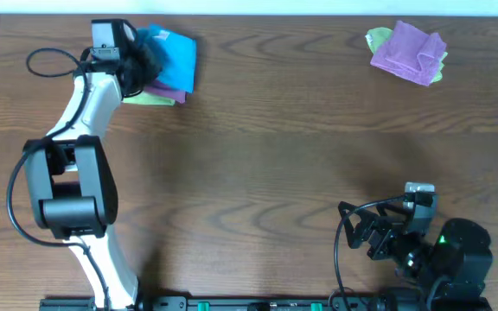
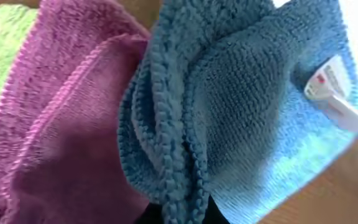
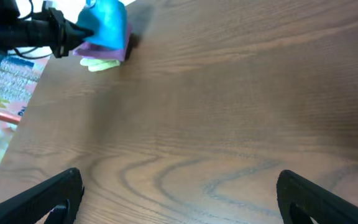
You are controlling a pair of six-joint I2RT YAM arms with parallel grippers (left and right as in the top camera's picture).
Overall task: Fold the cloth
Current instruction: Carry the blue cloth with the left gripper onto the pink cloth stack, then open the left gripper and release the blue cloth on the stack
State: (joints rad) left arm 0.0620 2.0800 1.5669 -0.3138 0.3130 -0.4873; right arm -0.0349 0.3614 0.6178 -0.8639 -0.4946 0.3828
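Observation:
The sky-blue cloth [image 1: 173, 59] lies bunched on top of a small pile at the far left of the table. In the left wrist view the cloth [image 2: 253, 118] fills the middle and right of the frame, with a white label at its right edge. My left gripper [image 1: 141, 62] is shut on a gathered fold of the cloth; the fold [image 2: 182, 208] runs down between the fingers. The cloth also shows in the right wrist view [image 3: 109, 25]. My right gripper [image 3: 179, 199] is open and empty, high over bare table at the near right [image 1: 386, 235].
A purple cloth [image 2: 73, 124] and a yellow-green cloth [image 2: 2, 50] lie under the blue one in the pile [image 1: 158, 97]. A second pile, purple cloth [image 1: 409, 52] over yellow-green, sits at the far right. Bare wooden table [image 1: 266, 164] lies between.

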